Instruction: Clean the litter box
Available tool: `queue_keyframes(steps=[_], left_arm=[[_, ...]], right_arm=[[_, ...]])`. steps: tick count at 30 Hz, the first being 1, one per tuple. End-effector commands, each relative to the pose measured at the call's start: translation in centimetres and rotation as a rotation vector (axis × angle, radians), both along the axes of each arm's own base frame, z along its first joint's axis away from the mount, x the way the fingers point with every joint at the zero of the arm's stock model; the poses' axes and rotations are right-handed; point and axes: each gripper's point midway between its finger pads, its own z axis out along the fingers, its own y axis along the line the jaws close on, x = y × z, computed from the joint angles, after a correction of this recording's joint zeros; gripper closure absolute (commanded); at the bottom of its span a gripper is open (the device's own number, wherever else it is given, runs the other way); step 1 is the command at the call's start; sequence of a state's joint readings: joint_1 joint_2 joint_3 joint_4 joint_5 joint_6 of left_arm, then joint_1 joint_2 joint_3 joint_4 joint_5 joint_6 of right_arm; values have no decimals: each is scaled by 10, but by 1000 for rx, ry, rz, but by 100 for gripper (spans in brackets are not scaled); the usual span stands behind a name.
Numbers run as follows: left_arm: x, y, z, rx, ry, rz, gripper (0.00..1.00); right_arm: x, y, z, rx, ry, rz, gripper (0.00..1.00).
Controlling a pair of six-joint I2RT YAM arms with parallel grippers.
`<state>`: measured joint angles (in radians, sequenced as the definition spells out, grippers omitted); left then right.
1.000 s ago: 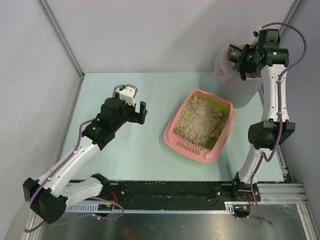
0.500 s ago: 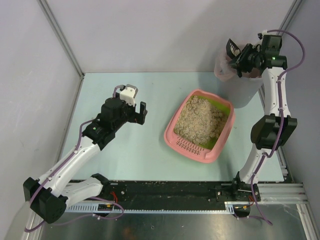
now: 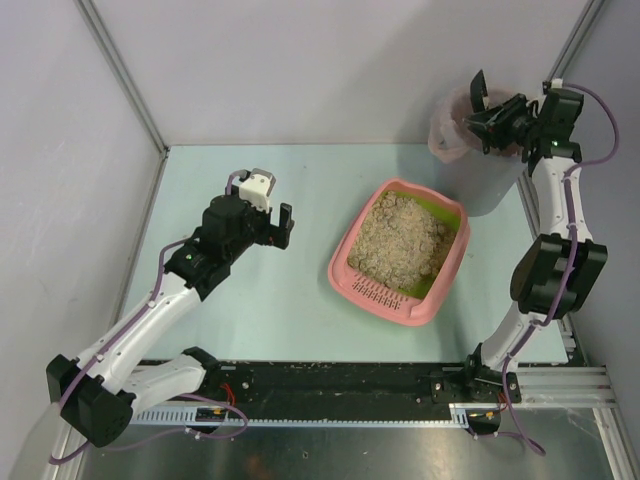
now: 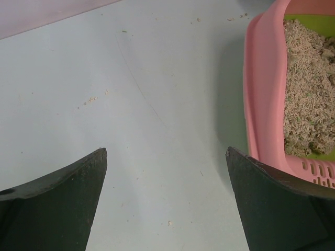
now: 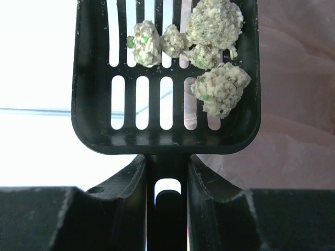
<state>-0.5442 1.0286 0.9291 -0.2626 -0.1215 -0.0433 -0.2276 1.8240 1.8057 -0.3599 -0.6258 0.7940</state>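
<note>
Black scoop (image 5: 166, 140) with clumps (image 5: 220, 89) in right hand (image 5: 167, 175), pink litter box (image 4: 259, 89)

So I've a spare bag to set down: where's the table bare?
Widest bare patch: between the left gripper and the litter box, back to the rear wall. The strip between box and arm bases is free too. Crowded: far right corner, with the bucket beside the box and the right gripper holding the scoop above it.

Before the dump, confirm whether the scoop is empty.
No, several litter clumps sit on the black slotted scoop in the right wrist view.
</note>
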Motion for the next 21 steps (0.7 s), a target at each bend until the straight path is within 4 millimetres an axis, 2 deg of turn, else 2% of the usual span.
queue_keyframes(steps=[1,2,3,5,6,21], left_arm=[[3,-2,6,12,-37,-9,0],[4,-1,6,12,-36,-9,0],[4,-2,5,13,-34,-11,0],[4,-2,5,13,-33,-12,0],[3,-2,5,12,-34,-14,0],[4,-3,2,17,-26,-16,0]], right_arm=[[-11,-1,67,142,-196,8,100],[-11,-1,61,166,-185,9,100],[-12,-1,70,202,-210,16,100],[-12,-1,64,251,-199,23,100],[-13,0,73,297,-217,27,100],[-16,-1,82,599,-220,42,100]])
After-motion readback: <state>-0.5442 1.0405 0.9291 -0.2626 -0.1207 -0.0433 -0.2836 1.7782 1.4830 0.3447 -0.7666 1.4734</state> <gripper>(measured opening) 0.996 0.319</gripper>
